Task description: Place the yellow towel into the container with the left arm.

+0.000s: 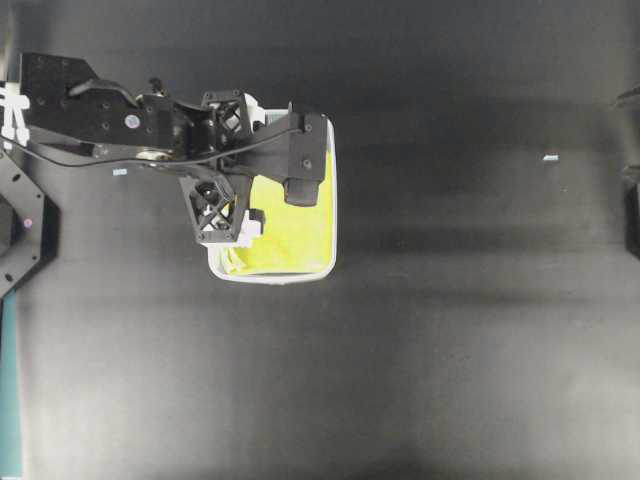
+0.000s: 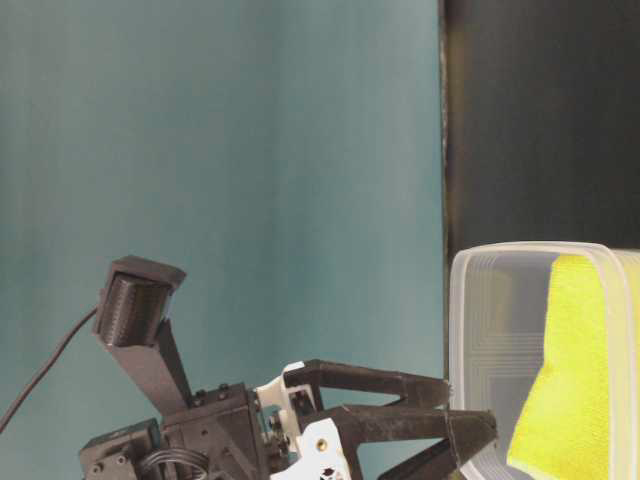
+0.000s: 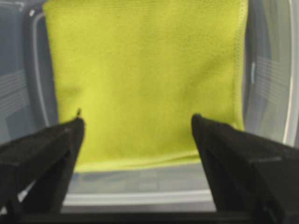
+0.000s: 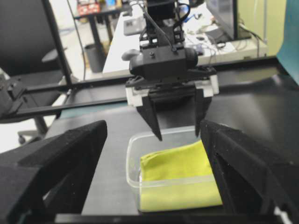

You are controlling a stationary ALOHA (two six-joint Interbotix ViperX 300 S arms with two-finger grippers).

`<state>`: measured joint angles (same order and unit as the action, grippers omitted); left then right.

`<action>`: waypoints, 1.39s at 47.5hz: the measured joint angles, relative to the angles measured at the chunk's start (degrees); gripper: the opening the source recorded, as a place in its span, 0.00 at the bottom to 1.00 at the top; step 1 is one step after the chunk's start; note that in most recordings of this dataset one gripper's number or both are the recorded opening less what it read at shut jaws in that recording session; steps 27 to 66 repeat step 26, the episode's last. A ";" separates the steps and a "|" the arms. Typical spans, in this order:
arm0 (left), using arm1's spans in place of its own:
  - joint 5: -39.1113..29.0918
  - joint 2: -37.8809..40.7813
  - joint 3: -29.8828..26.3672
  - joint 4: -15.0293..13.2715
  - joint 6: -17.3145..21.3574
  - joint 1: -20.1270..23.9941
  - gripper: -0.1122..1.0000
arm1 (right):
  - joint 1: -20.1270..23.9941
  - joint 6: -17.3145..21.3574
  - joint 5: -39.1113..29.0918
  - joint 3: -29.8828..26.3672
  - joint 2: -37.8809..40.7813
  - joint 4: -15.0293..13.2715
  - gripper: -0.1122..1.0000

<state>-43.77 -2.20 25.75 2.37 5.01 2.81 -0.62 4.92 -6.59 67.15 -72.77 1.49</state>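
The yellow towel [image 1: 295,225] lies folded inside the container [image 1: 333,215], a clear tub on the black table. Nothing grips it. My left gripper [image 1: 245,165] hangs just above the tub's left part, open, with its lattice fingers spread wide. In the left wrist view the towel [image 3: 149,79] lies flat on the tub floor [image 3: 140,186] beyond the open left gripper [image 3: 136,122]. The right wrist view shows the left gripper [image 4: 178,135] pointing down over the towel [image 4: 180,168] and tub rim [image 4: 132,154]. My right gripper [image 4: 154,127] stands open and empty, far off to the right.
The black table [image 1: 450,330] spreads around the tub. Two small white tape marks [image 1: 550,157] lie on it. From table level the tub [image 2: 465,300] stands against the black table, with the left gripper [image 2: 470,412] beside it.
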 measured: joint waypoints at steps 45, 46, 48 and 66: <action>-0.44 0.00 0.00 0.09 -0.09 -0.18 0.92 | 0.00 0.00 0.35 0.00 0.09 0.09 0.80; -0.44 0.00 0.00 0.09 -0.09 -0.18 0.92 | 0.00 0.00 0.35 0.00 0.09 0.09 0.80; -0.44 0.00 0.00 0.09 -0.09 -0.18 0.92 | 0.00 0.00 0.35 0.00 0.09 0.09 0.80; -0.44 0.00 0.00 0.09 -0.09 -0.18 0.92 | 0.00 0.00 0.35 0.00 0.09 0.09 0.80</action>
